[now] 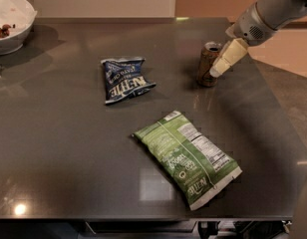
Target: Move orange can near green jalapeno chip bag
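broadly, the dark grey tabletop [69, 148] carries everything, and the can will probably have to travel from its far right part toward the front middle. the green jalapeno chip bag [186, 158] lies flat and slantwise near the front edge, white nutrition panel up. lying flat, it seems easy to set something beside. the grey robot arm [268, 14] reaches in from the upper right and slopes down toward the can, seemingly to take it from the side rather than from above. a white bowl [11, 26] sits at the far left corner, partly cut off, well apart from the work. the dark blue chip bag [124, 78] lies flat to the left of the can and beyond the green bag, something to steer clear of. the orange can [204, 66] stands upright toward the far right of the table, well apart from the green bag, so the move looks not yet made. it is a small tan-orange drink can with a silver top, a dark opening and pale markings on its side. the pale cream gripper [221, 66] sits right against the can's right side. whether it is open or closed on the can cannot be told.
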Available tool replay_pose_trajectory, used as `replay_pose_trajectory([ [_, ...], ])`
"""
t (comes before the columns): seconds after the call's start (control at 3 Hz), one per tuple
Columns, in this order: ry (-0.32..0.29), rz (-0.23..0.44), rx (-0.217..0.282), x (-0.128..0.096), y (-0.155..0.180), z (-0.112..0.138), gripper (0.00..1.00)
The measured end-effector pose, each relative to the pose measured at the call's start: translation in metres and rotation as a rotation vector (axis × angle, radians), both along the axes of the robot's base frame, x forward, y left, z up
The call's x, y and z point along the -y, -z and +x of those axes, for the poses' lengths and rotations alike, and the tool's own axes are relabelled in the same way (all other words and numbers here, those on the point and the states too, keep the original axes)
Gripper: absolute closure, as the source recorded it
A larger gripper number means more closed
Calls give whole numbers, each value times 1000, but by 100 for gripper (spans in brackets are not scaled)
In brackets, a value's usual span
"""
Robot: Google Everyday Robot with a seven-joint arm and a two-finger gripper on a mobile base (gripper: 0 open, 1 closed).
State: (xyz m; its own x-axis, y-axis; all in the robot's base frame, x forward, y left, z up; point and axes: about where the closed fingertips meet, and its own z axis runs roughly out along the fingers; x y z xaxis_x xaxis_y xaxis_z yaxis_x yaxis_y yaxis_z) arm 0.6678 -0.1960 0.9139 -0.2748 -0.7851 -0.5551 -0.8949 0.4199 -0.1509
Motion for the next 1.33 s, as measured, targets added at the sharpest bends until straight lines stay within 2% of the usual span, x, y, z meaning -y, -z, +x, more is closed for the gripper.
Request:
replay_pose_trajectory([
  [0.33,3,7,-7,-4,4,8,0],
  [0.67,-2,12,-17,-8,8,11,19],
  [1.33,-12,23,-34,-11,9,4,64],
])
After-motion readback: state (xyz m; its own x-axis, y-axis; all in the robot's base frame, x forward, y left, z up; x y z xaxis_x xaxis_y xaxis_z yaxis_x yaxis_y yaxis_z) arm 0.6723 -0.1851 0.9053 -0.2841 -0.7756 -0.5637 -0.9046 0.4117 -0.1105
